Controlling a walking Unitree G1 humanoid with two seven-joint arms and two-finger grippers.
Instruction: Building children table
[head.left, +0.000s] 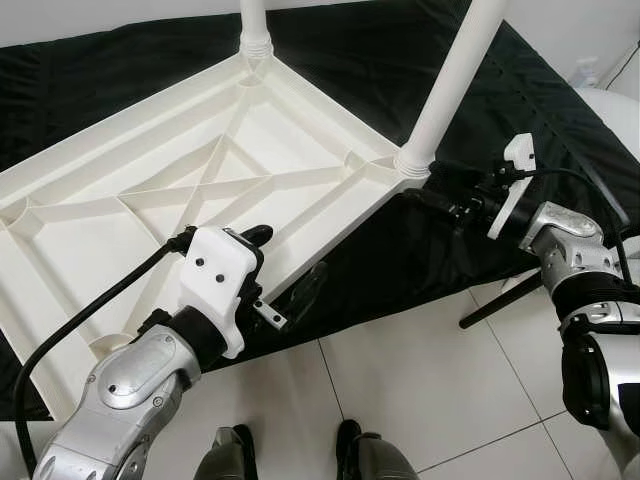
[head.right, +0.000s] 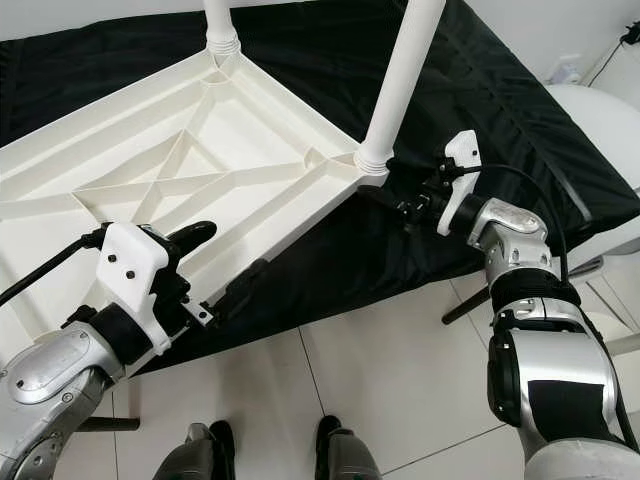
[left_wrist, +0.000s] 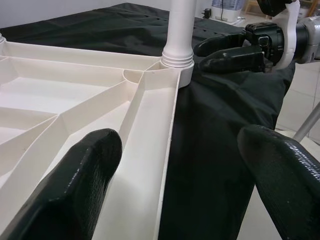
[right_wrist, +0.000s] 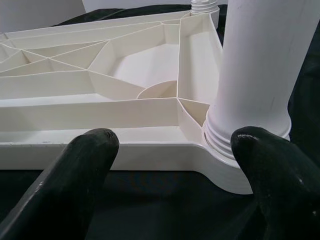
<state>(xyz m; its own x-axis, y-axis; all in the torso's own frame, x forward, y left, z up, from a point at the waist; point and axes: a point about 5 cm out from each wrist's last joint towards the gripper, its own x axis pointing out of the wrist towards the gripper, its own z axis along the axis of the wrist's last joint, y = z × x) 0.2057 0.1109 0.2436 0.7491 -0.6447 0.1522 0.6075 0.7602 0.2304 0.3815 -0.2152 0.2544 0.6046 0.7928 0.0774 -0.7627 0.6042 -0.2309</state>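
Two white legs (head.left: 452, 85) stand screwed into corners of the upturned tabletop (head.left: 150, 190), which lies on a black cloth (head.left: 400, 250). The right gripper (head.right: 400, 208) is spread wide at the nearer leg's base, seemingly just short of touching. The left gripper (head.left: 285, 265) straddles the tabletop's near rim, also unclenched.

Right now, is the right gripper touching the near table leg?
Apart. The right wrist view shows the right gripper open, black cloth visible before the near leg.
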